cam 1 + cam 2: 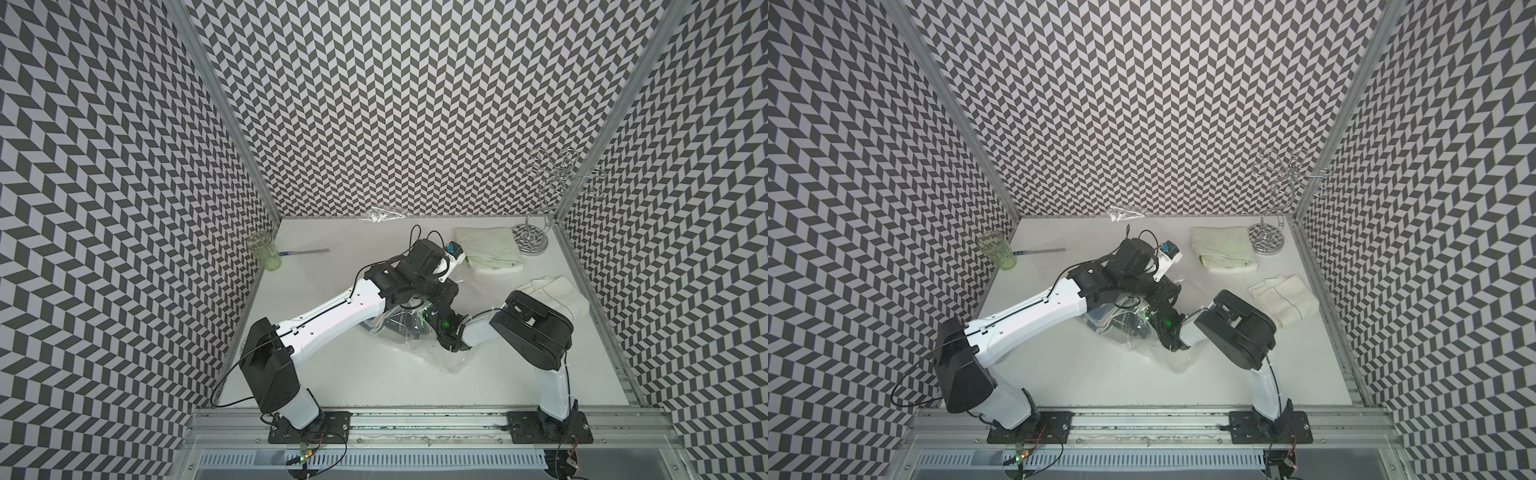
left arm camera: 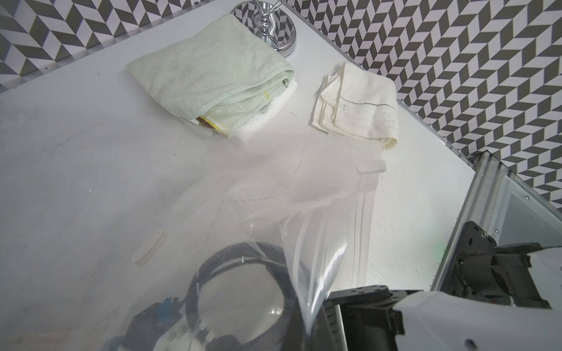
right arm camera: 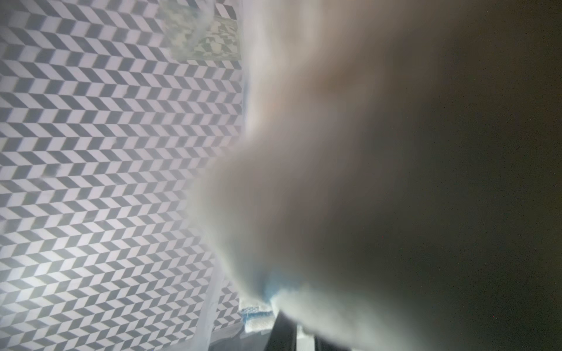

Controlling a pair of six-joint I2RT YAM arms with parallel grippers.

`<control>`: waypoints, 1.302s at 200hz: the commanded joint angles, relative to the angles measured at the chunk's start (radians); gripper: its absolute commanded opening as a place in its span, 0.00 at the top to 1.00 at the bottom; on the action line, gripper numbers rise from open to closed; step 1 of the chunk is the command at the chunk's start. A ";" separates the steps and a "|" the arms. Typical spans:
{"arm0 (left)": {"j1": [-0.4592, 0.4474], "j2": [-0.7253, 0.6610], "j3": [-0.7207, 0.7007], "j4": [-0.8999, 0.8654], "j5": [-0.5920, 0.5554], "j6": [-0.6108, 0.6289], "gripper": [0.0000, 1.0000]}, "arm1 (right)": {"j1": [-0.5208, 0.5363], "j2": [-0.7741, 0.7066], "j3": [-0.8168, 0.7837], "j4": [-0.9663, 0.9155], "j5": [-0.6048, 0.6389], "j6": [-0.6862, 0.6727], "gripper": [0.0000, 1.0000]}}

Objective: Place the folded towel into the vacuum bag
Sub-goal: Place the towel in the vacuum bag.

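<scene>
Vacuum bag [image 1: 440, 353] crumpled mid-worktop, folded towel [image 1: 1102, 322] inside, arms crossing above. Left tool [image 1: 409, 307] pressed together; right tool [image 1: 419, 328] buried in film, can't tell. Green towel [image 1: 492, 253], white cloth [image 1: 557, 297], chrome stand [image 1: 534, 241]: by far right corner.

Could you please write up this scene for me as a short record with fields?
Bag: vacuum bag, clear, crumpled on the table, beneath both arms
Contents: blue-edged towel, seemingly inside the film
Left: left hand shut, apparently pinching the bag's edge
Right: right hand at the bag, jaws hidden
Outside bag: green towel and white towel, folded, right rear
Other: chrome stand, glass tumbler
</scene>
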 commanded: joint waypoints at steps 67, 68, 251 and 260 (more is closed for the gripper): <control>-0.046 0.000 -0.012 0.020 0.113 0.010 1.00 | 0.011 0.022 0.070 0.131 -0.005 -0.016 0.90; -0.046 -0.001 -0.014 0.019 0.113 0.010 1.00 | 0.011 0.019 0.066 0.134 -0.003 -0.017 0.90; 0.045 -0.244 -0.215 0.031 0.092 -0.093 0.52 | 0.013 -0.105 -0.020 -0.135 0.007 -0.092 0.36; 0.062 -0.266 -0.205 0.040 0.109 -0.110 0.49 | 0.013 -0.141 -0.021 -0.231 0.007 -0.123 0.35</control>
